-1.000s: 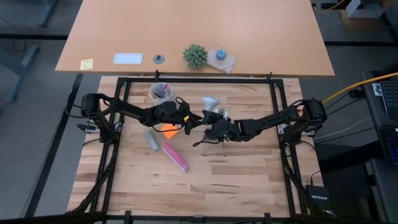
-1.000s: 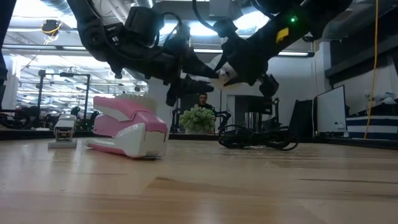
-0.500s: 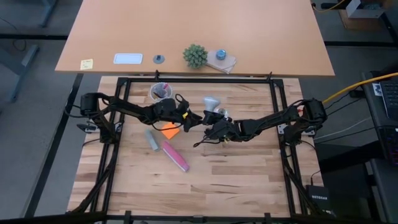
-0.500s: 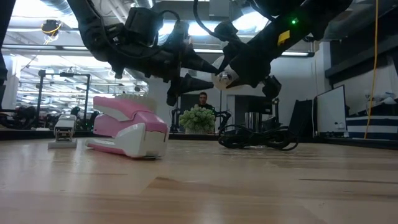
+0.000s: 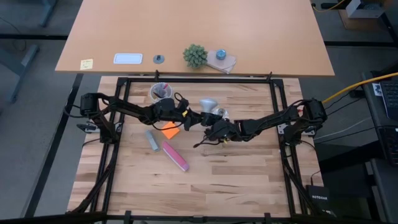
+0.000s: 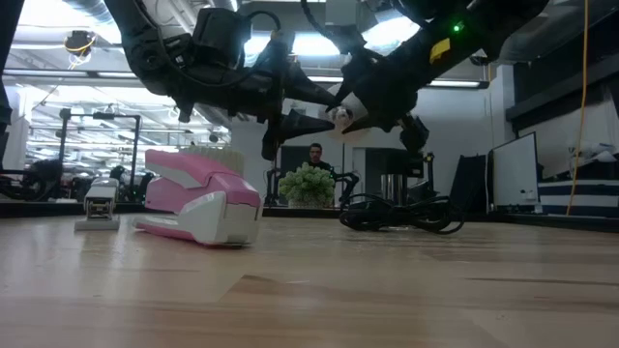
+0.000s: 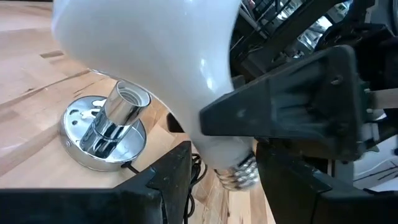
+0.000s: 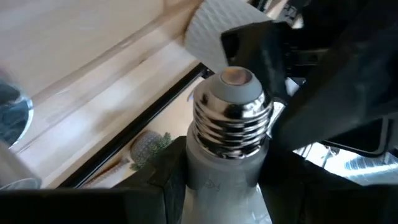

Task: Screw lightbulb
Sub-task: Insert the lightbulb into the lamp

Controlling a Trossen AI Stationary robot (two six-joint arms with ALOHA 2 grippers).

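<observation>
High view: both arms meet above mid-desk (image 5: 236, 186), near the socket (image 5: 207, 102).
Lightbulb (image 8: 230, 134): off the desk, beside the socket, screw base exposed.
Right pincer (image 8: 221, 180): closed around the lightbulb's neck.
Left pincer (image 7: 227, 168): fingers against the bulb's white glass; grip uncertain.
Stapler (image 5: 175, 155): on desk, well apart from socket.
</observation>
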